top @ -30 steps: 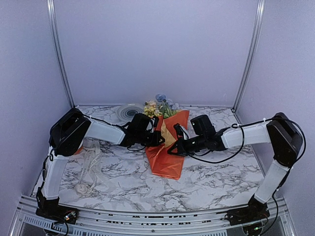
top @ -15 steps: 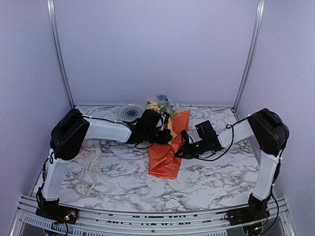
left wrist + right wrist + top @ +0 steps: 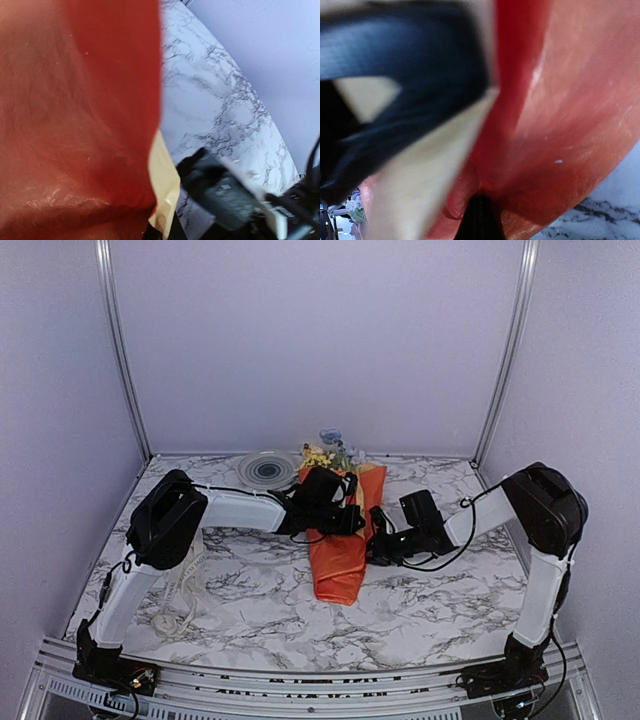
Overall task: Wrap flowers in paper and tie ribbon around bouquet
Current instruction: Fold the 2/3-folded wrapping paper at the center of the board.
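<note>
The paper (image 3: 340,545) lies folded into a narrow orange cone on the marble table, and the flowers (image 3: 328,453) stick out of its far end as a bouquet. My left gripper (image 3: 352,519) reaches over the cone from the left, shut on a fold of paper (image 3: 90,125) whose pale reverse edge (image 3: 164,197) shows. From the right side my right gripper (image 3: 376,543) is shut on the paper (image 3: 560,115) too, the dark fingertips (image 3: 480,220) pinching a crease. The ribbon (image 3: 184,585) lies loosely looped at the near left, apart from both grippers.
A round plate (image 3: 265,470) lies flat at the back, left of the blossoms. The blurred right gripper body (image 3: 227,195) shows close by in the left wrist view. Enclosure walls and metal posts (image 3: 120,350) bound the table.
My left gripper has swept to the right across the sheet, carrying the left flap over, so the paper is now a narrower cone. The right gripper shifted slightly right, still pinching.
</note>
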### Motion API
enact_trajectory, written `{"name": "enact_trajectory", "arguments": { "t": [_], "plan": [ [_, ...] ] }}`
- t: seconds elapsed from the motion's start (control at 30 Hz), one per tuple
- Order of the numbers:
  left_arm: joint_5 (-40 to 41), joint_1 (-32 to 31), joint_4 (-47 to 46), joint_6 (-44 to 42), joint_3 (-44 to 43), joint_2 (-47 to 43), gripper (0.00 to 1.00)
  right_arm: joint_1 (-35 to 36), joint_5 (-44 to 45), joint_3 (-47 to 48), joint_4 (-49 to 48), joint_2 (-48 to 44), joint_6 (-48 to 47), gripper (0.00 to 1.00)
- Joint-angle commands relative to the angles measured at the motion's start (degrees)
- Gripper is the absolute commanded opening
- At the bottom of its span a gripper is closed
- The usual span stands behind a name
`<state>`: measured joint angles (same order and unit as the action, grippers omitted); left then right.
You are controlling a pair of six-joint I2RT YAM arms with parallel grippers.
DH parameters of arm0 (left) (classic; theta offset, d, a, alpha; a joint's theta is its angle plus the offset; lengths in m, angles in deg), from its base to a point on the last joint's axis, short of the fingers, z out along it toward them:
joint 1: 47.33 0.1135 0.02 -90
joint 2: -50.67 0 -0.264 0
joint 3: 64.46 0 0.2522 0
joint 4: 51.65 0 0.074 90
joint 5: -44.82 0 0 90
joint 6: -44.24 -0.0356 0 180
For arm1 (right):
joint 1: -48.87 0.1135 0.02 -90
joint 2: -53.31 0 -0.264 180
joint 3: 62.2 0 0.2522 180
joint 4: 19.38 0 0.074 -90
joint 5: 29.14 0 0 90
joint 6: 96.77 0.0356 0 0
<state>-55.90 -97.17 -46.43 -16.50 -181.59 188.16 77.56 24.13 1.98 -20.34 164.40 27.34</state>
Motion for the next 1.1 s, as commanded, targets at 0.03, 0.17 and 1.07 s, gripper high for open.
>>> {"name": "enact_trajectory", "arguments": {
  "t": [0.03,0.17,1.07],
  "plan": [
    [-1.4,-0.3,2.6,0.6,-3.1,4.1,0.0,0.4,2.3,-3.4,-2.8,-7.5,4.9,0.0],
    [-1.7,-0.3,3.5,0.2,-4.6,5.7,0.0,0.2,8.5,-4.9,4.0,-14.3,5.1,0.0],
    [-1.0,-0.3,3.4,-1.1,-5.9,6.0,0.0,2.8,12.3,4.3,17.9,-9.3,-6.3,0.15]
  ]
}}
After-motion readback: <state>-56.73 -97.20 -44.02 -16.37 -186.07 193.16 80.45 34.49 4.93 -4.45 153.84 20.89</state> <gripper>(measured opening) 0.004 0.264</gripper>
